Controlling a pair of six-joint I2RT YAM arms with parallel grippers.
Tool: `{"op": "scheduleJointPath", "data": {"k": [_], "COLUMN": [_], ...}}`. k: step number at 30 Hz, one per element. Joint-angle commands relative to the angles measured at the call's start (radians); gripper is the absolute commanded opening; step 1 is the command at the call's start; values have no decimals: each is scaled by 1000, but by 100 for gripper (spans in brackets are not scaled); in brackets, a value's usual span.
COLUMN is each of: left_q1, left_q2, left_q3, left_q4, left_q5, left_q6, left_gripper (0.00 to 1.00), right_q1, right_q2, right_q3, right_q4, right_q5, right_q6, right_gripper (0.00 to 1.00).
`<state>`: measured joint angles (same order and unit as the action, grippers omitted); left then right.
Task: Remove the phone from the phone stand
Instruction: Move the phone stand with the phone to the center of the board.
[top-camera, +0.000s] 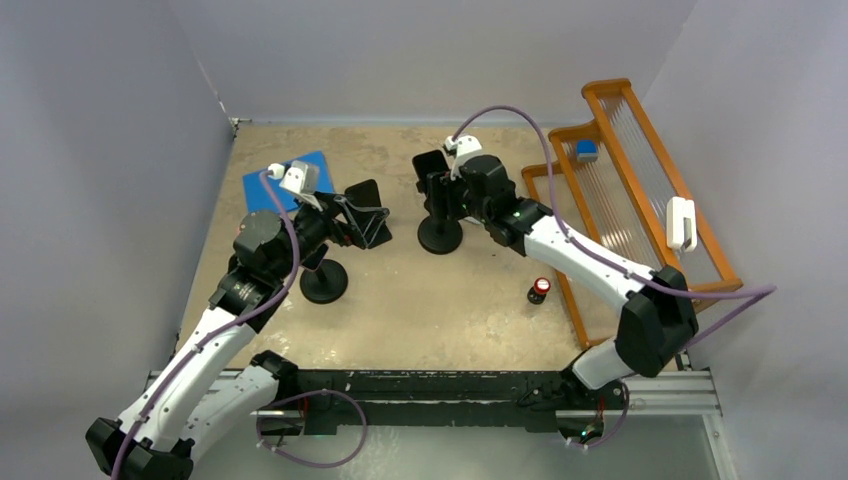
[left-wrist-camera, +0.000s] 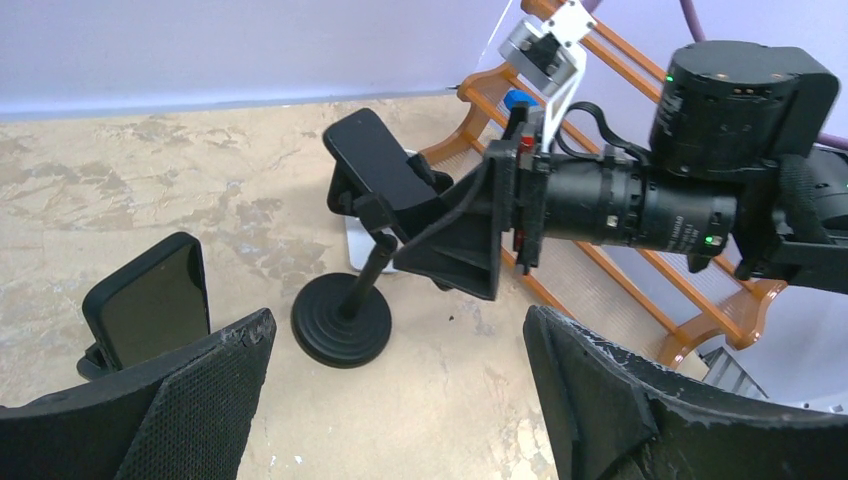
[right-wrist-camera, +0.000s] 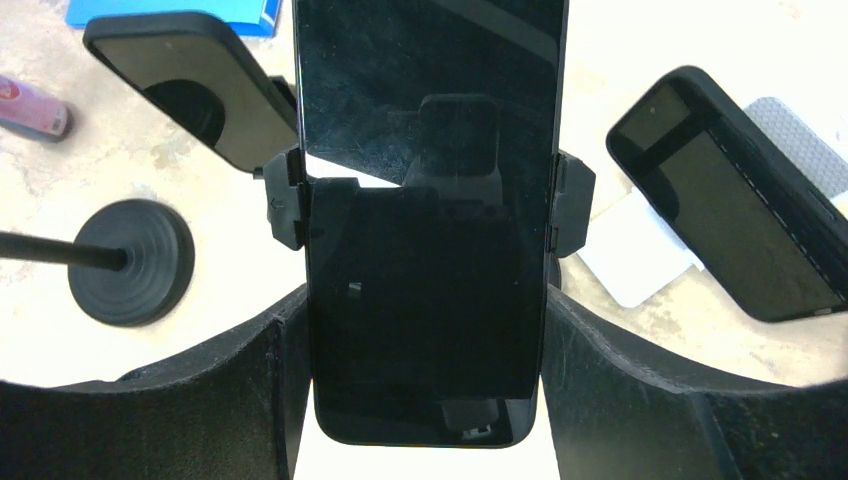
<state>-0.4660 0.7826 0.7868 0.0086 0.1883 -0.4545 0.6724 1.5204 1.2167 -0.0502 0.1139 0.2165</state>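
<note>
Robot lab cell — blank partition walls (top-camera: 90, 150); aluminium rail (top-camera: 670, 400).

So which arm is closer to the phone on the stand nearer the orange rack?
Right arm: its jaws grip that phone by both edges; the left arm hangs to its left, jaws open, beside another phone.

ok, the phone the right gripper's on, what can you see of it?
The phone is a black slab, its glossy screen dark and faintly smudged, mirroring the camera. It sits tilted back, the side clamps of its black stand pinching both long edges mid-height. The right gripper flanks its lower half, fingers against both edges.
</note>
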Motion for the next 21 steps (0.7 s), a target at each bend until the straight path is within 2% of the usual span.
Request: {"op": "scheduleJointPath", "data": {"k": [1, 12, 21], "left_q1": [-3, -3, -3], "left_q2": [4, 14, 23], "left_q3": [-9, -12, -14], "left_q4": [33, 36, 36], "left_q5": [18, 28, 29], "left_q6": [-14, -21, -19], "left_gripper": [93, 92, 92], "right_q1": [16, 35, 65], "right_q2": [-130, -305, -385], "right_q3": [-41, -162, -240], "right_q4": [64, -8, -39], "right_q5": [24, 24, 18], "right_q6": [25, 74, 96], "right_gripper": [51, 49, 49]}}
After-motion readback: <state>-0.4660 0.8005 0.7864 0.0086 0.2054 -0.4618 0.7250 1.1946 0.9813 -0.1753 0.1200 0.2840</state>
